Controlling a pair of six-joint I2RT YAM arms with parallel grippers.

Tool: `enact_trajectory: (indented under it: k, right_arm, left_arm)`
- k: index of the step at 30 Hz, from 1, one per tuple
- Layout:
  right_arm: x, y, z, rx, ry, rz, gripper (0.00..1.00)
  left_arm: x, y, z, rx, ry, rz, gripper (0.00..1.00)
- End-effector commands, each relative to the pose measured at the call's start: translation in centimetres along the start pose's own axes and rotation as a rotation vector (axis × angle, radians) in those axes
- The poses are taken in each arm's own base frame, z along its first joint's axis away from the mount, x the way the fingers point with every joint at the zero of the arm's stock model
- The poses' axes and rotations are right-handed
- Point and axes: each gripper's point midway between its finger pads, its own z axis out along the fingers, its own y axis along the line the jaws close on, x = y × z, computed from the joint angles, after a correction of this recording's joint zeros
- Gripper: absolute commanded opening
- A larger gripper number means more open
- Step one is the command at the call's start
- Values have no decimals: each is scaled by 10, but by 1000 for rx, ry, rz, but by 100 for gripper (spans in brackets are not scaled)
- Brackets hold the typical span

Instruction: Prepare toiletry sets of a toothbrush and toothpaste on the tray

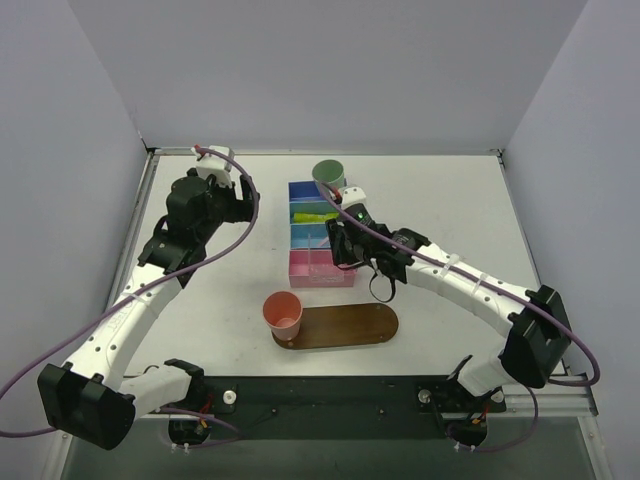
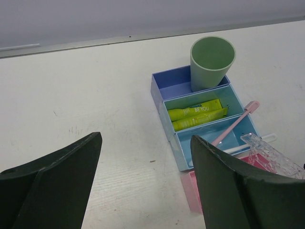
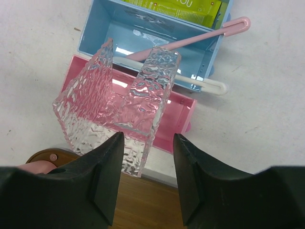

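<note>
**Top view:** The left arm [image 1: 150,290] is seen raised over the bench [image 1: 450,200], left of a row of bins and well apart from them. The right arm [image 1: 470,290] is stretched to the pink bin [image 1: 320,277] at the near end of the row, where its jaws are closing on a clear holder [image 1: 322,258]. The tray [image 1: 350,326] is laid just in front of the bins, with a salmon cup [image 1: 283,314] standing on its left end.

**Left wrist view:** The left jaws are spread wide and released. Two toothpaste tubes [image 2: 198,113] are laid side by side in the teal bin [image 2: 233,99]. A green cup [image 2: 212,57] is stood at the blue bin [image 2: 171,86] behind it. A pink toothbrush [image 2: 233,126] and a white toothbrush [image 2: 261,142] are laid across the pale-blue bin [image 2: 183,150], their ends past its rim.

**Right wrist view:** The holder is seen tilted over the pink bin, its near corner between the parted fingers [image 3: 102,181]. The edge of the tray is seen just beneath.
</note>
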Motion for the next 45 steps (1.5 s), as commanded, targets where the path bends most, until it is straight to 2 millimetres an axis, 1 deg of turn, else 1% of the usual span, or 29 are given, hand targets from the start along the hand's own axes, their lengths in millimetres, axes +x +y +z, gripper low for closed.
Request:
enact_trajectory:
  k: [1,2,6,14,19,21,22,23,24,25,26,35,38,40,41,42,43,44,45]
  right_arm:
    - [-4,3,8,33,-69,33,40]
    - [-4,5,9,36,-72,28,39]
    - [-5,3,11,80,-93,19,35]
    - [2,-2,23,129,-77,15,28]
    - [1,-2,25,137,-78,17,22]
    - [1,-3,25,142,-79,17,18]
    - [1,-4,24,145,-78,19,15]
    - [0,-4,23,146,-80,15,9]
    - [-1,-5,22,146,-85,17,6]
    - [-2,-5,21,148,-90,19,1]
    - [-2,-6,20,149,-92,20,0]
    - [-21,-4,5,123,-160,29,0]
    - [-30,-3,-4,98,-199,30,0]
    - [-37,-5,-13,84,-223,17,0]
    - [-41,-3,-16,62,-238,11,0]
    - [-48,-5,-23,44,-262,8,0]
    - [-51,-7,-27,31,-277,-28,0]
    - [-48,-4,-30,-4,-276,-48,0]
    - [-60,-4,-39,-27,-325,-50,0]
  left_arm:
    - [-14,-3,-1,2,-51,13,86]
    - [-14,-2,-1,1,-53,14,86]
    - [-14,-3,-1,0,-50,15,86]
    - [-15,-3,-2,-1,-53,16,86]
    - [-14,-3,-2,-1,-51,18,86]
    - [-15,-3,-2,1,-54,17,86]
    - [-15,-3,-2,1,-53,18,86]
    - [-15,-3,-2,1,-53,18,86]
    - [-15,-3,-2,0,-53,19,86]
    - [-15,-4,-2,2,-54,19,86]
    - [-15,-4,-3,2,-54,19,86]
    - [-14,-8,-3,11,-52,24,86]
    - [-15,-9,-3,17,-52,24,86]
    - [-17,-11,-4,27,-57,19,86]
    - [-17,-14,-5,45,-56,18,86]
    - [-21,-16,-6,57,-64,15,86]
    - [-21,-23,-7,94,-62,4,86]
    - [-24,-25,-9,107,-67,-1,86]
    - [-28,-32,-11,145,-73,-7,86]
